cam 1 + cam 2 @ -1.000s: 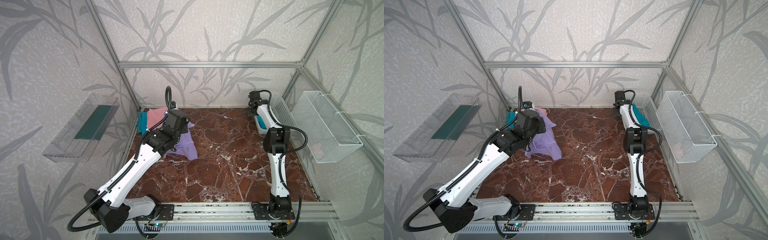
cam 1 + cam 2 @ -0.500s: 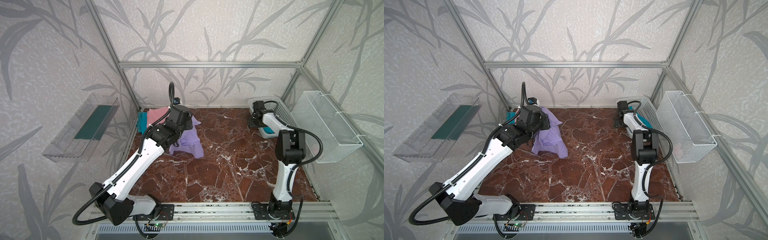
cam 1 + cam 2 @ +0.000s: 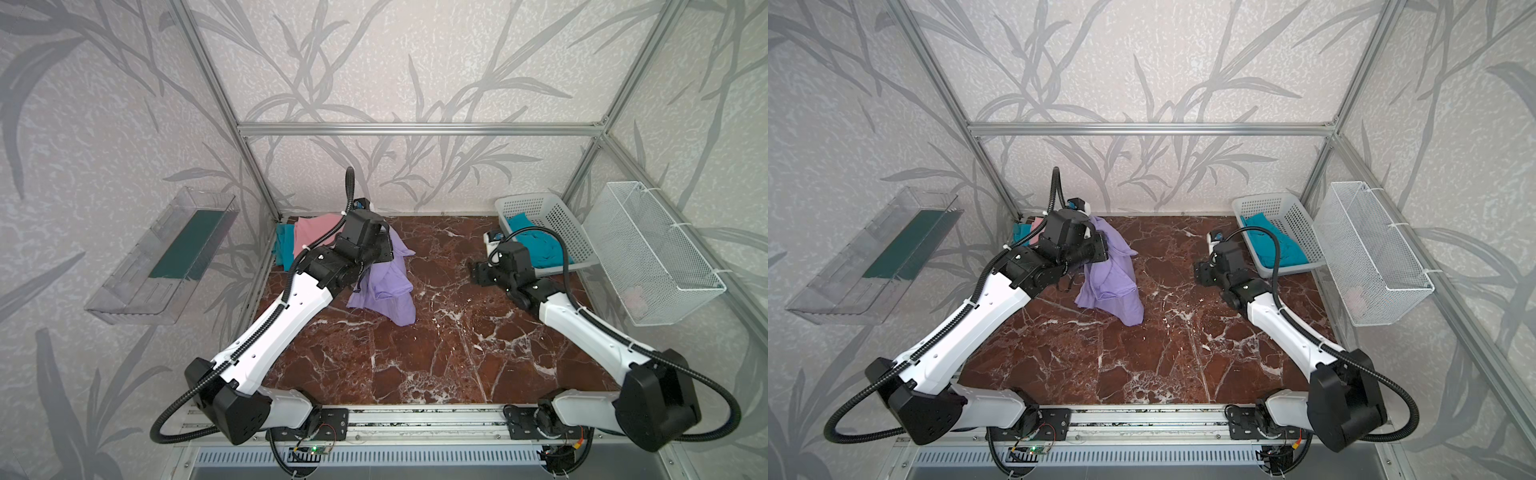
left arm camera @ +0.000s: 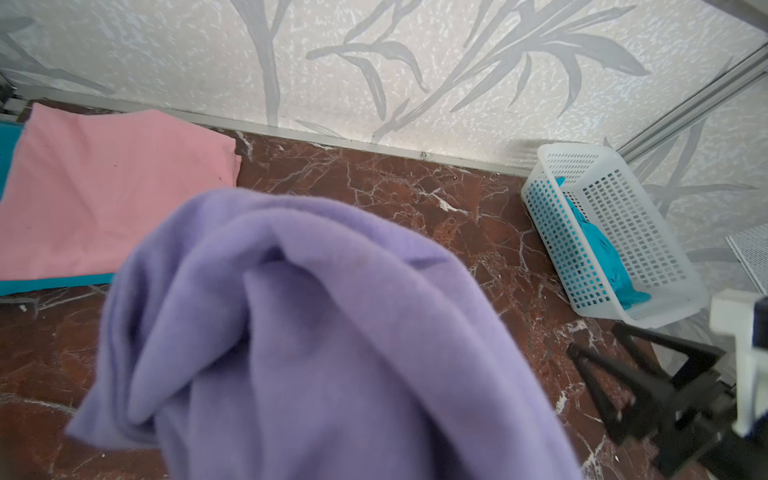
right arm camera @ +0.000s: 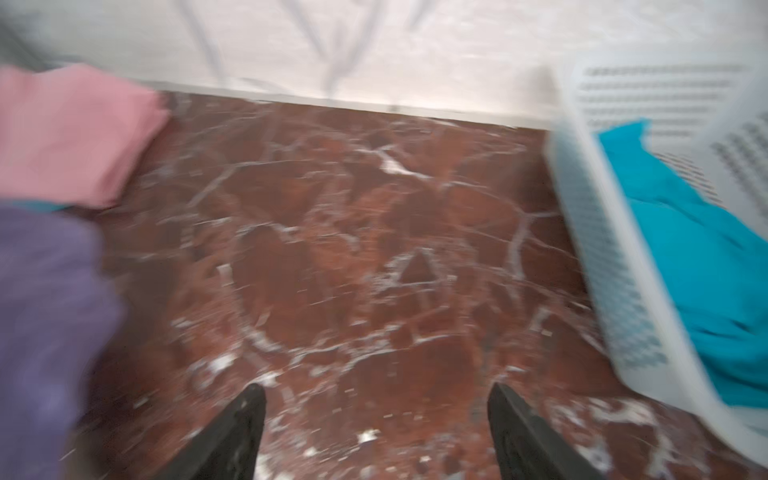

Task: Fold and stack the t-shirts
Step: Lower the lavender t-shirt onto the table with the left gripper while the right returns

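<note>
**Marble tabletop, four t-shirts**

Red-brown marble veined with white forms the tabletop (image 3: 436, 353), boxed in by grey leaf-patterned walls (image 3: 415, 62) and aluminium rails. Four t-shirts show. One lavender t-shirt (image 3: 388, 286) hangs from the clenched left pincer (image 3: 382, 251), left of the tabletop's middle. One pink t-shirt (image 4: 104, 199) lies folded atop a teal t-shirt (image 3: 284, 245) in the back left corner — a second teal t-shirt (image 3: 540, 245) fills the white basket (image 3: 557, 216). The right pincer (image 5: 376, 392) gapes wide over bare marble.
</note>
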